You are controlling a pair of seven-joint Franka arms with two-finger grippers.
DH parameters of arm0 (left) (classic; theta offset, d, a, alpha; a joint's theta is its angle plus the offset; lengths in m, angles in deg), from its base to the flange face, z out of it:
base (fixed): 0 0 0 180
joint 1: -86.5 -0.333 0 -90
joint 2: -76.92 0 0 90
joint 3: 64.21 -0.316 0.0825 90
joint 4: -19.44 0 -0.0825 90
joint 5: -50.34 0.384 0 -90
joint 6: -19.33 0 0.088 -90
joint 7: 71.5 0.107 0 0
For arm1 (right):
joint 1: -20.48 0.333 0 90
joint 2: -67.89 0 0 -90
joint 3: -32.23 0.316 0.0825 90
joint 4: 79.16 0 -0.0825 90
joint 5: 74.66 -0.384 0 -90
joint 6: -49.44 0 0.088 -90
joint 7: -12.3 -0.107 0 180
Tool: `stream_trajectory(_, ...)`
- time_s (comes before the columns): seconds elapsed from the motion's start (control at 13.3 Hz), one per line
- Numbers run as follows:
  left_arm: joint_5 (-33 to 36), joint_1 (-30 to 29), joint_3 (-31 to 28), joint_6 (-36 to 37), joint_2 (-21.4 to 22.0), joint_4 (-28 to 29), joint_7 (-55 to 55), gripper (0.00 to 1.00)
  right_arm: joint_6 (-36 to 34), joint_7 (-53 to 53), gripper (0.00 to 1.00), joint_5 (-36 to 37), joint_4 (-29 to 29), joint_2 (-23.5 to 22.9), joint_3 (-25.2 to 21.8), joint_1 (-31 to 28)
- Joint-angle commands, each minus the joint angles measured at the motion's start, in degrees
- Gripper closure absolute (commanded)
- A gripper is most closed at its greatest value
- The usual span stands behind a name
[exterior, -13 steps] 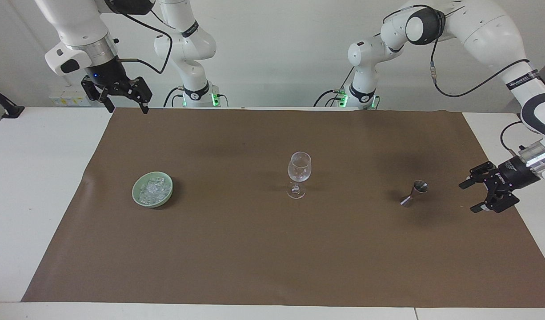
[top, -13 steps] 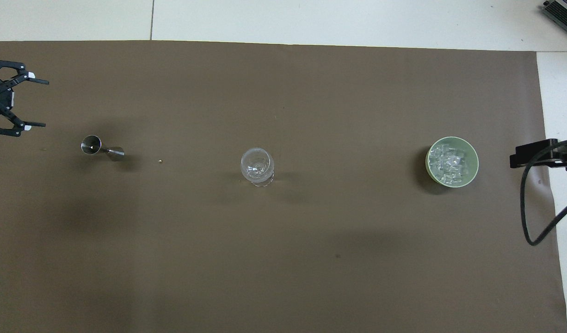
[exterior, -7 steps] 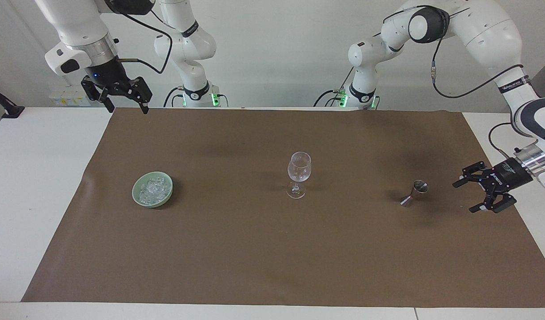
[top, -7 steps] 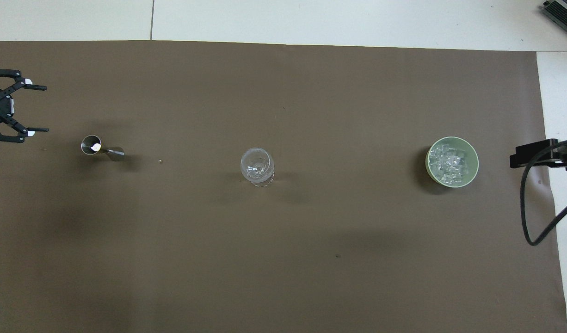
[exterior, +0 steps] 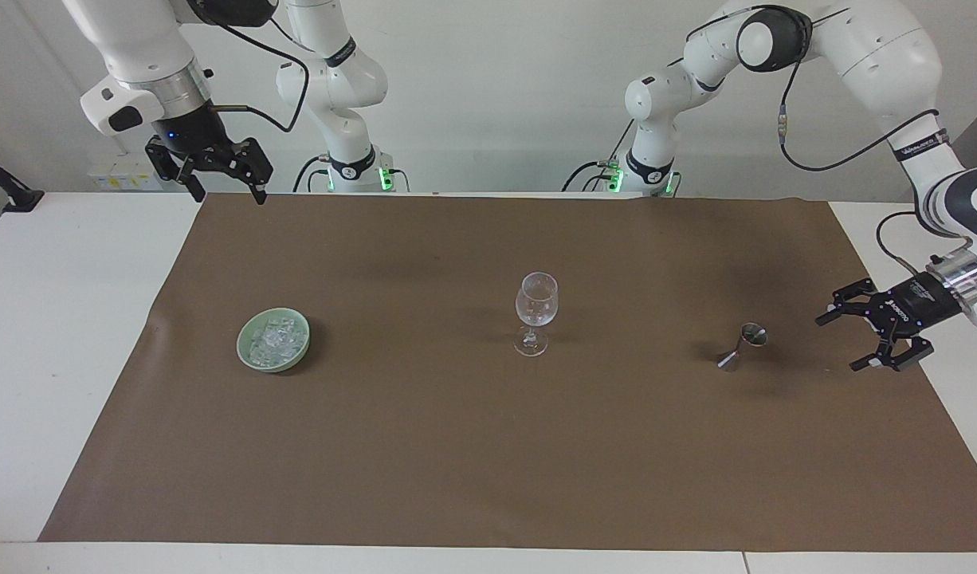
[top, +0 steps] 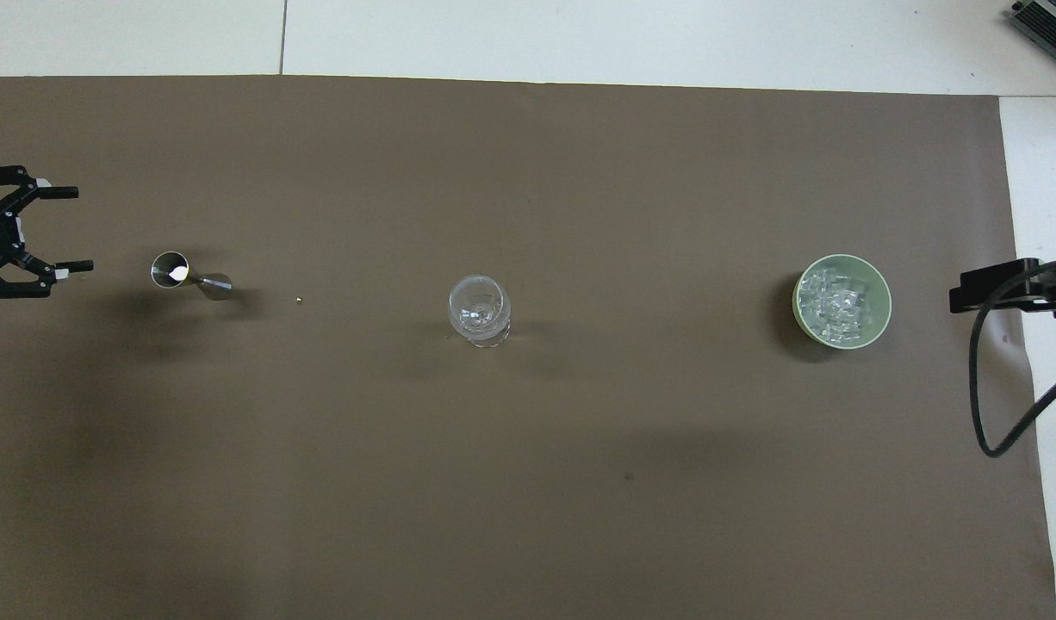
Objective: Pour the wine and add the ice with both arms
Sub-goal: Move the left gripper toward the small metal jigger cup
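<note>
A clear wine glass (exterior: 536, 307) stands upright mid-mat; it also shows in the overhead view (top: 479, 308). A small metal jigger (exterior: 742, 347) stands toward the left arm's end of the table, also in the overhead view (top: 188, 274). A heap of ice (exterior: 275, 339) fills a green bowl (exterior: 253, 363) toward the right arm's end. My left gripper (exterior: 837, 343) is open and empty, low over the mat's edge beside the jigger, fingers pointing at it but apart from it. My right gripper (exterior: 228, 197) is open and empty, raised over the mat's corner near its base, waiting.
A brown mat (exterior: 425, 446) covers most of the white table (exterior: 50, 335). In the overhead view the ice (top: 838, 306) sits in the bowl (top: 841, 257), and a black cable (top: 980, 396) of the right arm hangs at the mat's edge.
My left gripper has swung closer to level with the jigger, still open. The right arm, glass, jigger and bowl have not moved.
</note>
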Motion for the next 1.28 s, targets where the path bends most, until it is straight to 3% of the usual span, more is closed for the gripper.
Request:
stream_trajectory(0.0, -3.08, -0.08, 0.41, -3.41, 1.92, 6.01, -0.88, 0.00, 0.28, -0.87, 0.00, -1.03, -1.29, 1.08, 0.10, -0.13)
stream_trajectory(0.3, -3.70, 2.73, 0.50, -4.13, 1.92, 8.66, -0.35, 0.00, 0.28, -0.87, 0.00, -1.03, -1.29, 1.08, 0.10, -0.13)
stream_trajectory(0.9, -3.52, 1.86, 0.50, -5.71, 1.57, 15.16, 10.11, 0.00, 0.28, -0.87, 0.00, -1.03, -1.29, 1.08, 0.10, -0.13)
stream_trajectory(1.2, -7.55, 1.68, 0.50, -7.37, 0.86, 19.45, 14.66, 0.00, 0.28, -0.87, 0.00, -1.03, -1.29, 1.08, 0.10, -0.13)
